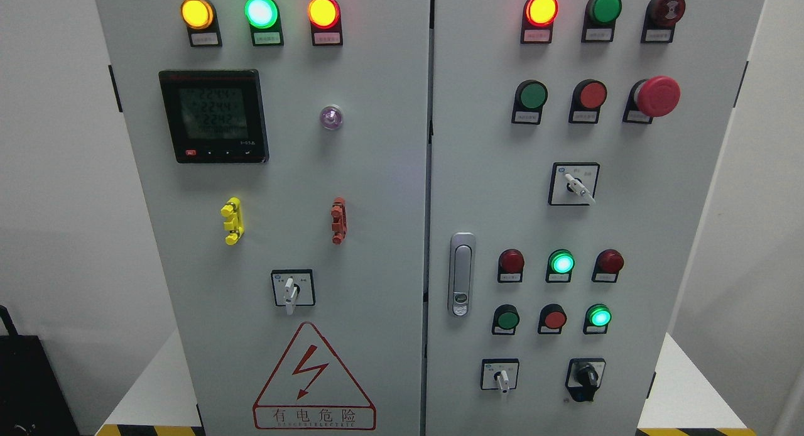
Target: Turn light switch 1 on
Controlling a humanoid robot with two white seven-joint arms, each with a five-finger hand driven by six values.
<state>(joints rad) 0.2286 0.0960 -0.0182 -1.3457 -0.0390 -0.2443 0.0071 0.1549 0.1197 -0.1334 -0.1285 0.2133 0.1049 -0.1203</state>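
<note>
A grey electrical cabinet with two doors fills the head view. The left door [377, 235] carries a white-handled rotary switch [290, 290] pointing down, below a black meter [215, 115]. On the right door [659, 235] sit another rotary switch [575, 185] turned to the lower right, a small white-handled one [501, 376] and a black knob switch [587, 376] near the bottom. Which of these is light switch 1 I cannot tell; the labels are too small. Neither of my hands shows.
Lit lamps: yellow [197, 12], green [261, 11] and orange [324, 11] at top left, orange [541, 9] at top right. A red mushroom stop button [657, 97] juts out. A silver door handle [461, 274] is on the right door. Yellow [232, 220] and red [338, 220] clips stick out.
</note>
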